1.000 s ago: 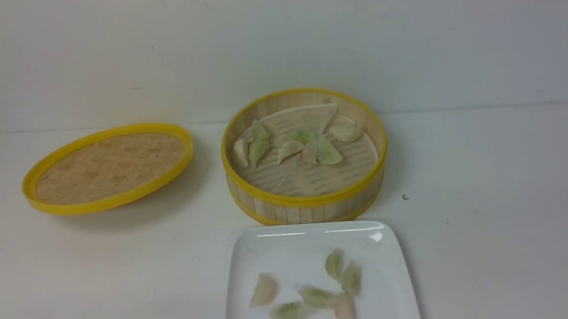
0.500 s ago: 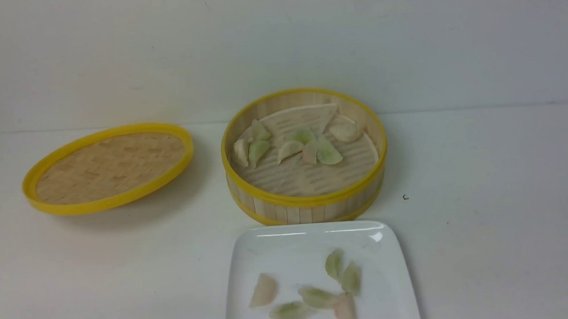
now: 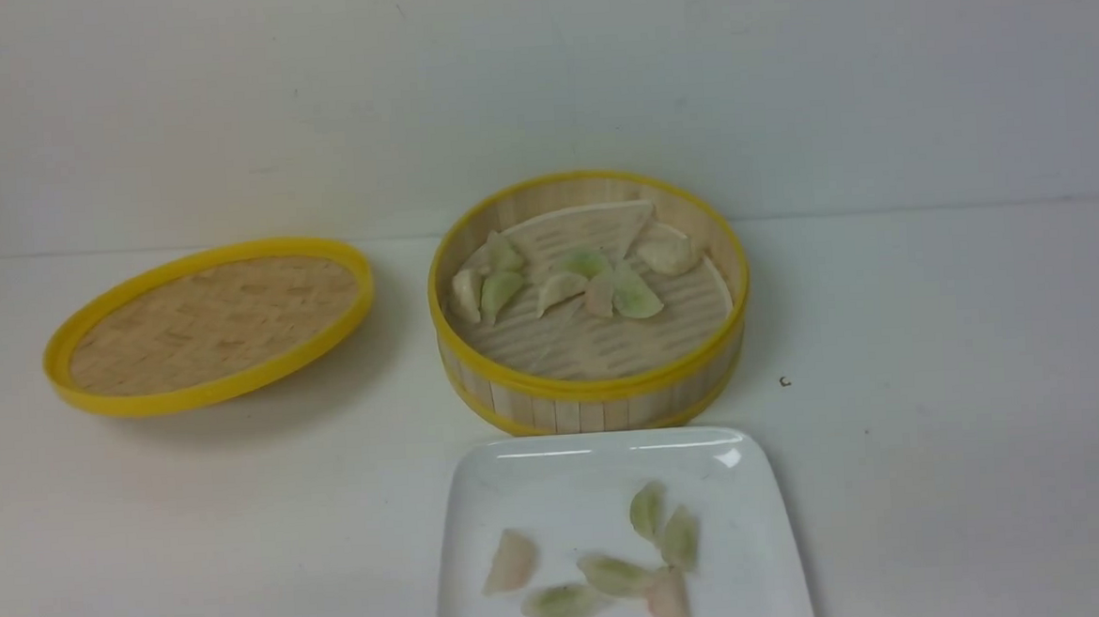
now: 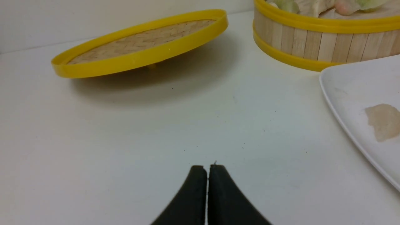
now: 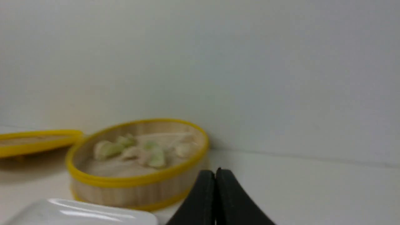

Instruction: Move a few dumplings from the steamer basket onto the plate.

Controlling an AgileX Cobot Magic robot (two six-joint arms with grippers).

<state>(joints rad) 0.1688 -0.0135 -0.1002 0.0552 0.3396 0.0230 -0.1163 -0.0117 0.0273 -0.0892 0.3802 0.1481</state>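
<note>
The steamer basket [image 3: 594,395] stands at the table's middle with several dumplings [image 3: 633,295] in its far half. The white plate [image 3: 558,477] lies just in front of it and holds several dumplings [image 3: 610,573]. Neither gripper shows in the front view. My left gripper [image 4: 207,167] is shut and empty, low over bare table left of the plate [image 4: 350,90]. My right gripper [image 5: 215,171] is shut and empty, well above the table to the right of the basket [image 5: 137,190] and the plate [image 5: 81,214].
The flat yellow-rimmed woven lid [image 3: 207,322] rests tilted at the left of the table; it also shows in the left wrist view [image 4: 140,47]. A white wall stands close behind the basket. A small dark speck [image 3: 784,382] lies right of the basket.
</note>
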